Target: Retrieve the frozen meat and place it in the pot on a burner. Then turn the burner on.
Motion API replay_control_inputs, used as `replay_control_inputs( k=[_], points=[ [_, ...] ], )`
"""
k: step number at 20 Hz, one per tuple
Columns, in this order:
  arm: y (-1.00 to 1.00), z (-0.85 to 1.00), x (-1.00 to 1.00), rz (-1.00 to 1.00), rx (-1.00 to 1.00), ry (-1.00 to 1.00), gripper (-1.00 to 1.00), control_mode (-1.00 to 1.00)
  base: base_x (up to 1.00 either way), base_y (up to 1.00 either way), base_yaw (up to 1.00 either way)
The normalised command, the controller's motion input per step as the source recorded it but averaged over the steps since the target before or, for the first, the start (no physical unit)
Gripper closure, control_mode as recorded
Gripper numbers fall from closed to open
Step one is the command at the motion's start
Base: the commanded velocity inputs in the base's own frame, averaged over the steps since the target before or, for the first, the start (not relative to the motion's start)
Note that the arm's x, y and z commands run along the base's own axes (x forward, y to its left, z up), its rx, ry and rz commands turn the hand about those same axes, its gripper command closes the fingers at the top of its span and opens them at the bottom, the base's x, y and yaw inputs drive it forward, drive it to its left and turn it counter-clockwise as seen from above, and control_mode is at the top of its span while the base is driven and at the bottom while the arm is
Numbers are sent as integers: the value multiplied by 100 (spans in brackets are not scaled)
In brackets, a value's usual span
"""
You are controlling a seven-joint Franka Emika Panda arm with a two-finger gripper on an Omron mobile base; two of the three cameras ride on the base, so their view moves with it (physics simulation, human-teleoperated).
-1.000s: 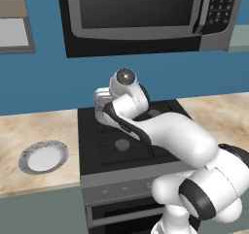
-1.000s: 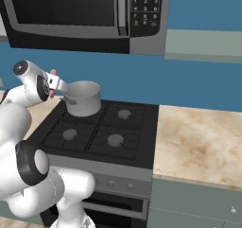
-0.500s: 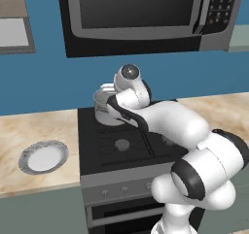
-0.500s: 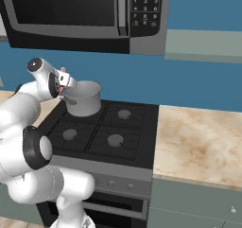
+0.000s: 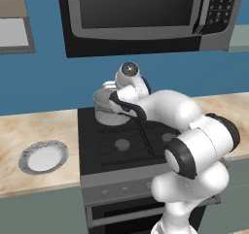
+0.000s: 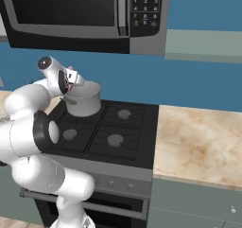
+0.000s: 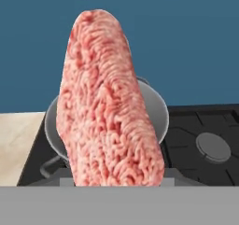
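At stove, back-left corner: grey brushed-metal cylindrical pot [image 6: 84, 99] sits on a black-grated burner [image 5: 108, 119].
Counter, left of stove: round white plate with grey rim [image 5: 43, 156].
Gripper [image 6: 72, 78]: above pot's left rim, clamped on the meat.
Meat: reddish-pink streaked frozen slab [image 7: 107, 107], held over pot.

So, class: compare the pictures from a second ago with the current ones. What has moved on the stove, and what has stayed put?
The arm has shifted the pincer a little closer to the pot, carrying the frozen meat to just beside the pot's rim. The meat is still gripped, not released. The pot, the white plate on the counter and the microwave stayed where they were.
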Motion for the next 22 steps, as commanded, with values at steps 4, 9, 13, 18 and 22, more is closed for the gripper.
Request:
replay_control_inputs(
  k=[4,9,13,18,22],
  points=[
    [-2,-16,33,-1,-1,1,100,-100,0,0,0],
    [0,-18,25,-1,0,3,100,-100,0,0,0],
    [0,-11,18,0,0,5,100,-100,0,0,0],
    [0,-14,22,0,0,6,100,-100,0,0,0],
    [0,-8,23,0,0,9,100,-100,0,0,0]
  ],
)
